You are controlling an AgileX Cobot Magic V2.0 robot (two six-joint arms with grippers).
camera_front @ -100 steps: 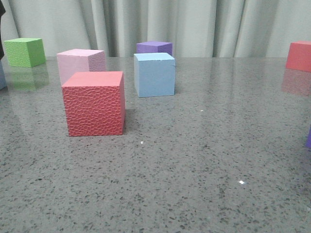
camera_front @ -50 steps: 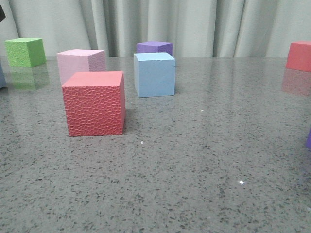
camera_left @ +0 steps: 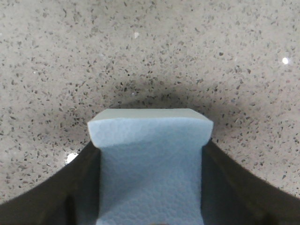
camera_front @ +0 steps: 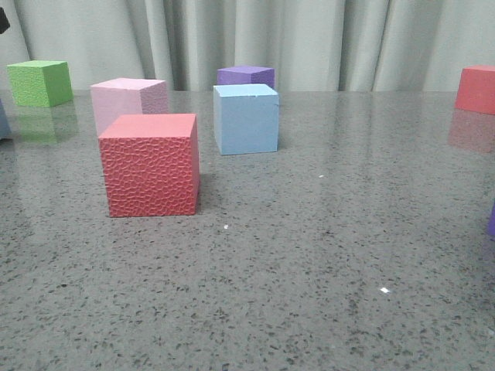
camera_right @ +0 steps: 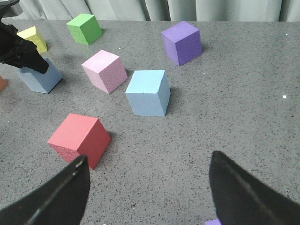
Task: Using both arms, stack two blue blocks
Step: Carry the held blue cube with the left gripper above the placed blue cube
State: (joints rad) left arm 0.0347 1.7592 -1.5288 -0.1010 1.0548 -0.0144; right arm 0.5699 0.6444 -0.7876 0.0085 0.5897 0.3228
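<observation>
Two blue blocks are apart: one between the left gripper's closing fingers, still on the table [camera_left: 225,56], seemingly for carrying, the other [camera_right: 147,92] mid-table, while the right gripper [camera_right: 147,187] hangs spread wide, empty.

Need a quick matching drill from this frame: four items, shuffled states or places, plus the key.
Items:
1. left blue block
2. free blue block
3. right gripper
4. purple cube

States or places:
A. open, with nothing between its fingers
B. on the table behind the free blue block, in the front view
C. between the left gripper's closing fingers
D. resting on the table, ungripped, beside the pink cube

Pairs: 1-C, 2-D, 3-A, 4-B
</observation>
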